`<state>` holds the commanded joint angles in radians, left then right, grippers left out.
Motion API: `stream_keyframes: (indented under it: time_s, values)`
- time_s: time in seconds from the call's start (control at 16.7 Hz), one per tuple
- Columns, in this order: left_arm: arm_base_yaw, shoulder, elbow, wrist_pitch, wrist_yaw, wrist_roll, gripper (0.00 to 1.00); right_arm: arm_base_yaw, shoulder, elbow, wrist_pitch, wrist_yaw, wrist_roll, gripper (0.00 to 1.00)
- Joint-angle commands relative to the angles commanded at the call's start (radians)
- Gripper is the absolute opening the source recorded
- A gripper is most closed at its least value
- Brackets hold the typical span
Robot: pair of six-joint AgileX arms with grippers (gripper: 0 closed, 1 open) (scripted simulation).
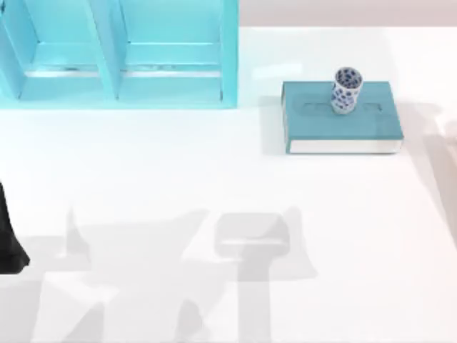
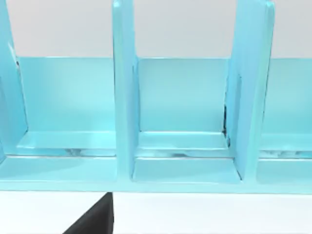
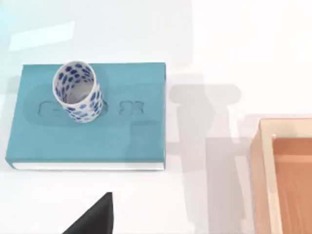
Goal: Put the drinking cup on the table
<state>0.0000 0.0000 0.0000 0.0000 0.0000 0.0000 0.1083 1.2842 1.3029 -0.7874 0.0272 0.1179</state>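
The drinking cup (image 1: pixel 346 90) is small and white with blue dots. It stands upright on a teal book (image 1: pixel 343 123) at the table's (image 1: pixel 214 171) back right. In the right wrist view the cup (image 3: pixel 78 92) sits on the book's (image 3: pixel 97 136) cover near one end, with its open mouth showing. A dark part of my right gripper (image 3: pixel 92 218) shows at that view's edge, apart from the cup and the book. A black part of my left arm (image 1: pixel 11 239) is at the table's left edge. My left gripper (image 2: pixel 92 219) faces the turquoise shelf unit.
A turquoise shelf unit (image 1: pixel 121 57) with open compartments (image 2: pixel 183 141) stands at the back left. A wooden box (image 3: pixel 285 175) sits on the table beside the book. Arm shadows fall across the front middle of the table.
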Motion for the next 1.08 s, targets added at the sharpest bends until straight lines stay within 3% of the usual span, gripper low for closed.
stream_keyframes:
  time_s: [0.3,0.6,0.84,1.08]
  values:
    - [0.0,0.0,0.0,0.0,0.0,0.0,1.0,0.07,0.47,0.522,-0.228,0.001,0.106,1.0]
    - [0.0,0.0,0.0,0.0,0.0,0.0,1.0,0.139,0.847,0.9,-0.429,0.032,0.169,1.0]
    - [0.0,0.0,0.0,0.0,0.0,0.0,1.0,0.175,1.017,1.057,-0.535,0.056,0.184,1.0]
    - [0.0,0.0,0.0,0.0,0.0,0.0,1.0,0.181,1.043,1.079,-0.553,0.061,0.185,1.0]
